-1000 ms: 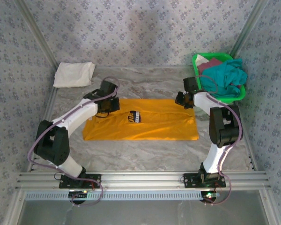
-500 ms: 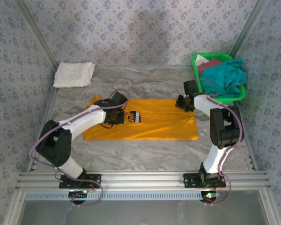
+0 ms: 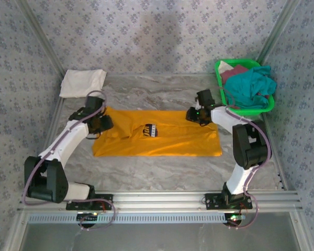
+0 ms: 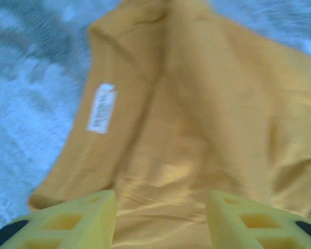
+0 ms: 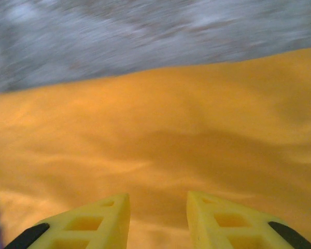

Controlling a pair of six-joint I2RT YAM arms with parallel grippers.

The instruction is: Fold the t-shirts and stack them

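Note:
A mustard-orange t-shirt [image 3: 167, 138] with a navy-and-white print [image 3: 150, 130] lies flat as a long band in the middle of the table. My left gripper [image 3: 104, 124] hovers over its left end, open, with nothing between the fingers [image 4: 88, 218]. Under that gripper [image 4: 160, 199] the cloth is folded over, and a white label [image 4: 101, 108] shows. My right gripper [image 3: 192, 114] is at the shirt's far right edge, open just above the orange cloth [image 5: 160, 135]. A folded white t-shirt [image 3: 82, 82] lies at the back left. Teal [image 3: 251, 86] and maroon [image 3: 235, 71] t-shirts are piled in a basket.
The green plastic basket [image 3: 264, 107] stands at the back right corner, close behind my right arm. Patterned walls enclose the grey marbled table [image 3: 157, 172] on three sides. Bare table lies in front of the orange shirt.
My left gripper went from shut to open and drew back from left of the shirt's middle to its left end. My right gripper slid left along the far edge.

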